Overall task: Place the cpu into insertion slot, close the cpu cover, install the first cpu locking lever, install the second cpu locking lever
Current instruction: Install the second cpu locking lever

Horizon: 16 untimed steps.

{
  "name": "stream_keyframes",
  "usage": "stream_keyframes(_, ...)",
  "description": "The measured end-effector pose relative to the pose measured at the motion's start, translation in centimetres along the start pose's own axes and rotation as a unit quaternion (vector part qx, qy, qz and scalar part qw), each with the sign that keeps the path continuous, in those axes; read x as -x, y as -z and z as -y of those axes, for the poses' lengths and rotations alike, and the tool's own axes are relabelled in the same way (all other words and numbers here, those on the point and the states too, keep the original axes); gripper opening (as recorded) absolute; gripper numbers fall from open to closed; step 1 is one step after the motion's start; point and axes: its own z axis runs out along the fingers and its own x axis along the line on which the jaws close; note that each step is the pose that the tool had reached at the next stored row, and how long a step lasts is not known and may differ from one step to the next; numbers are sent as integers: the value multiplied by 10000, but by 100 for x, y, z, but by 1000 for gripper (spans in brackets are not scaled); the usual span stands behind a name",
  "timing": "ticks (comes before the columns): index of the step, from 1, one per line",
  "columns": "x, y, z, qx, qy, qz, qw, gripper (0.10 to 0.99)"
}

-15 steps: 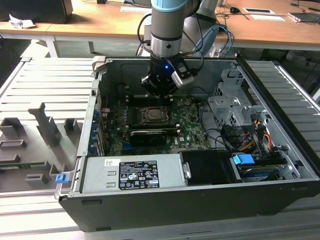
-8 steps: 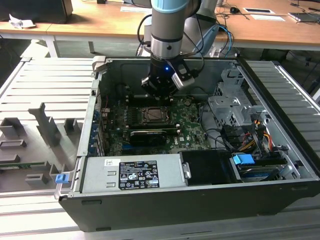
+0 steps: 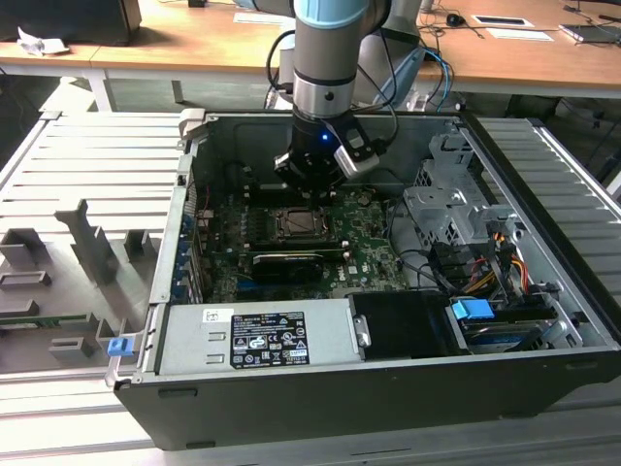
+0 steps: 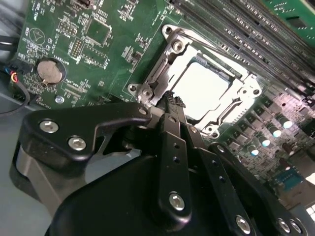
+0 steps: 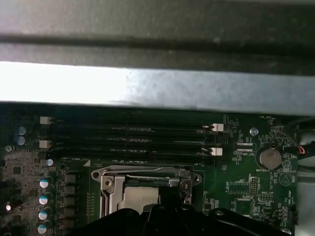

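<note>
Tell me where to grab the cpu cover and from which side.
Take the cover by its narrow frame strip on the edge nearest the gripper, coming down from above. It lies flat over the cpu, which fills its window, and memory slots crowd the far side, so likely only that outer edge offers a lip to catch.

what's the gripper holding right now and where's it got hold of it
Nothing. The gripper is shut with nothing between its fingers, tips at the cover's edge, chip seated.
</note>
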Motion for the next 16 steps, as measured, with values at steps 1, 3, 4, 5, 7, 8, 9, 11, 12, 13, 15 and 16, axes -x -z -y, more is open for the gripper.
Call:
stream_keyframes(1,1,0,4,2,1,1,10000,106)
stream_keyframes(3,0,1,17,6,1,1,10000,106)
stream_keyframes(4,0,1,23,7,1,1,10000,106)
stream_keyframes(5,0,1,28,7,0,1,10000,106)
stream_keyframes(7,-1,2,52,9,0,1,10000,106)
stream_keyframes(8,-3,2,80,9,-1,1,10000,106)
stream_keyframes(9,-3,2,95,9,-1,1,10000,106)
stream_keyframes(11,-4,3,127,9,-1,1,10000,106)
stream_keyframes(12,-5,3,135,9,0,1,10000,106)
stream_keyframes(13,-5,3,144,9,-1,1,10000,106)
stream_keyframes(15,-6,3,166,9,0,1,10000,106)
stream_keyframes(16,-6,3,175,10,-1,1,10000,106)
